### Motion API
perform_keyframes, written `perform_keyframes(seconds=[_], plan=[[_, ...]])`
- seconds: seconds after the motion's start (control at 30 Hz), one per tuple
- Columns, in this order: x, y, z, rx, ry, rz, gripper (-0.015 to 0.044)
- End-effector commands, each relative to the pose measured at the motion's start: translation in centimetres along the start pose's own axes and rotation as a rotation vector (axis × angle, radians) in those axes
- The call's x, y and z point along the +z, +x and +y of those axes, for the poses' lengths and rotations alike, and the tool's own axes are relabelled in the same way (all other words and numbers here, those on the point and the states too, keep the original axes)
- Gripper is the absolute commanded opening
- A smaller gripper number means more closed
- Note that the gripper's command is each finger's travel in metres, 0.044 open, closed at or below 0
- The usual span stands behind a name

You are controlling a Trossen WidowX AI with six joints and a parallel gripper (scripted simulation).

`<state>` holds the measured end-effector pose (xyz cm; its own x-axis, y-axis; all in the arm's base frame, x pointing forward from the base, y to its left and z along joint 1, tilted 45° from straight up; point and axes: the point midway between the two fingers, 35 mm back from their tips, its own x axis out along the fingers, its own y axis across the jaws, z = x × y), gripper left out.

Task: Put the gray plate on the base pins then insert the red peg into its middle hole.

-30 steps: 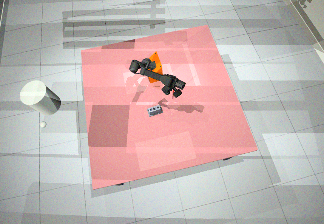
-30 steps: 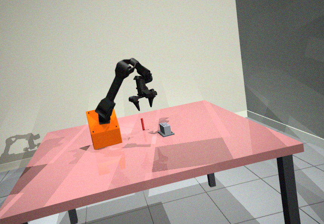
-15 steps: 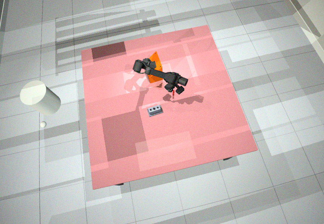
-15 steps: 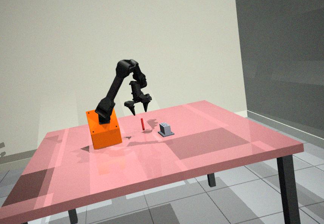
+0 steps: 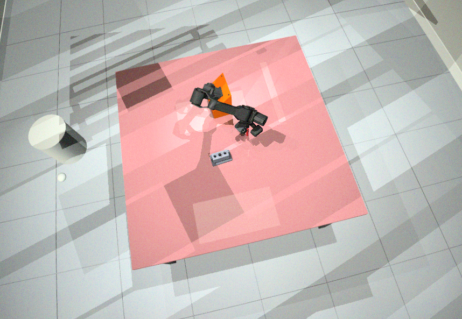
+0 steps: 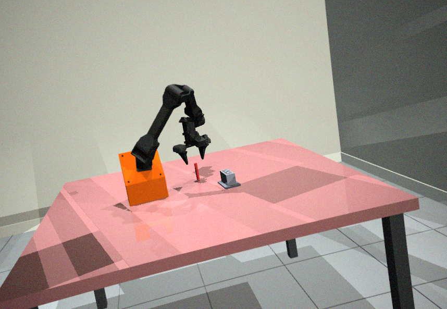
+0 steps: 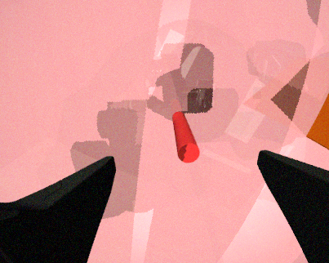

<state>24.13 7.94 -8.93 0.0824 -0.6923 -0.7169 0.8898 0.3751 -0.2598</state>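
Note:
The gray plate (image 5: 221, 154) (image 6: 227, 176), a block with three holes in a row along its top, sits on the base (image 6: 236, 184), whose flange shows around its foot. It looks level; the pins cannot be made out. The red peg (image 5: 246, 133) (image 6: 196, 172) (image 7: 184, 132) stands upright on the table, apart from the plate. My gripper (image 5: 249, 133) (image 6: 195, 161) (image 7: 188, 161) is open and empty, pointing down just above the peg. In the wrist view the peg's top lies between the two fingertips, with a gap on each side.
The pink table (image 5: 298, 181) (image 6: 307, 219) carries the orange mounting block (image 5: 223, 111) (image 6: 147, 194) under the arm, behind the peg. A pale cylinder (image 5: 46, 133) and a small white ball (image 5: 61, 176) are off the table's left side.

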Motion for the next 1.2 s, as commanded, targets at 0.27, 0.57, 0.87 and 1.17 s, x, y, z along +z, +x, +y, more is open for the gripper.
perform_keyframes(seconds=[0.27, 0.57, 0.87, 1.17], plan=[[0.1, 2.1, 0.0, 0.001, -0.005, -0.005, 0.0440], [0.1, 3.5, 0.0, 0.001, -0.005, -0.006, 0.0440], [0.2, 4.6, -0.1, 0.000, -0.005, -0.008, 0.0440], [0.2, 4.6, -0.1, 0.000, -0.005, -0.008, 0.0204]])
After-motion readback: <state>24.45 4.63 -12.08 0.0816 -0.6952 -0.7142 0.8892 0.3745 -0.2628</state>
